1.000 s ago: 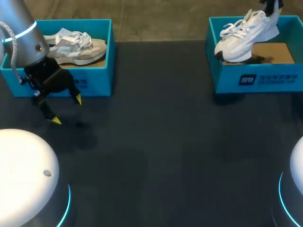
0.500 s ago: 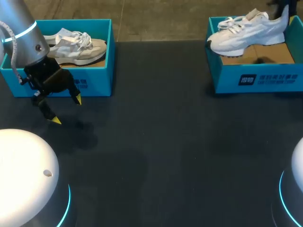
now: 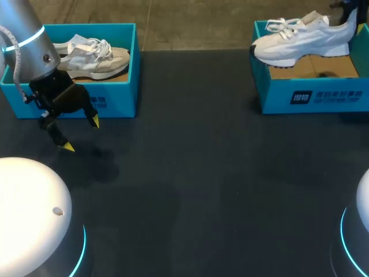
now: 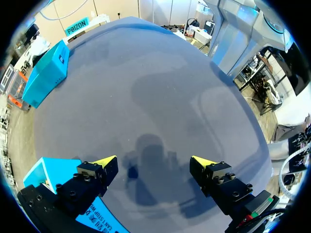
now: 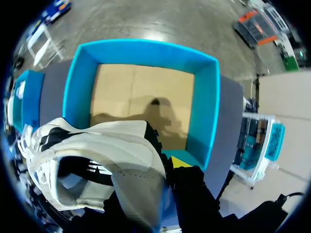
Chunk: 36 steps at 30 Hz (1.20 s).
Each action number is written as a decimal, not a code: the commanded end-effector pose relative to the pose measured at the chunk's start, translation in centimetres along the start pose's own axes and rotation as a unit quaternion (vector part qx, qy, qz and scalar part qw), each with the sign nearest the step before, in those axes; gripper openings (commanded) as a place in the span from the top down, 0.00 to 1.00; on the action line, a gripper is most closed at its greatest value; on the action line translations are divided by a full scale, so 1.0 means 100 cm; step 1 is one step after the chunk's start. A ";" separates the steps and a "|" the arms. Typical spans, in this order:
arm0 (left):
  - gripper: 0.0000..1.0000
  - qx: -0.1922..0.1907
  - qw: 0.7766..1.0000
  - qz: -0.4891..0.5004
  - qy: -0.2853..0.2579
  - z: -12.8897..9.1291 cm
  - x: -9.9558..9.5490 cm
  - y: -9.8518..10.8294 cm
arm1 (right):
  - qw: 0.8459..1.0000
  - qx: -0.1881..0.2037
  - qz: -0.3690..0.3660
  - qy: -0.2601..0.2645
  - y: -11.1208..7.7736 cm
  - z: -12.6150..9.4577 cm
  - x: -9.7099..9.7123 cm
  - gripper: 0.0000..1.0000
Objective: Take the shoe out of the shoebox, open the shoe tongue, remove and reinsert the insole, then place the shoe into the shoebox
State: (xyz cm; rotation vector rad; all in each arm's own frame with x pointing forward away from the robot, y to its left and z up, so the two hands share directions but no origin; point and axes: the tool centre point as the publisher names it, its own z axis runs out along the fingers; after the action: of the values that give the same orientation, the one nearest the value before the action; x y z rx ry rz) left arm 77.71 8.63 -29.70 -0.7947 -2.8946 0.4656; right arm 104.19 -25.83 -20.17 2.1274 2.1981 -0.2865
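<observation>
Step 1 approx. done: right gripper [image 5: 165, 170] is grasping shoe [image 3: 302, 39] by heel, holding it over shoebox [image 3: 314, 95] at 1 o'clock. Left gripper [image 4: 154, 162] is hanging released above counter [image 3: 202, 173] at 10. Tongue, insole, repacking are waiting.

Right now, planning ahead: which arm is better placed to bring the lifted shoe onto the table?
Right. Its fingers clamp the white shoe above the right shoebox; the left gripper hangs open, far away.

One fingertip of right end effector [image 5: 167, 164] hidden behind shoe [image 5: 129, 158]
</observation>
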 end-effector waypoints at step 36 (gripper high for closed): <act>0.00 0.000 1.000 0.001 -0.001 0.000 0.001 0.000 | 0.994 0.024 0.105 0.006 -0.008 0.019 -0.048 1.00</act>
State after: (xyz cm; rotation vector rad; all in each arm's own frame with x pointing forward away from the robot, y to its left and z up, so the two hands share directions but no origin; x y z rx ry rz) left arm 77.71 8.65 -29.70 -0.7941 -2.8948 0.4658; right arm 103.67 -29.48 -21.05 2.3332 1.9636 -0.3560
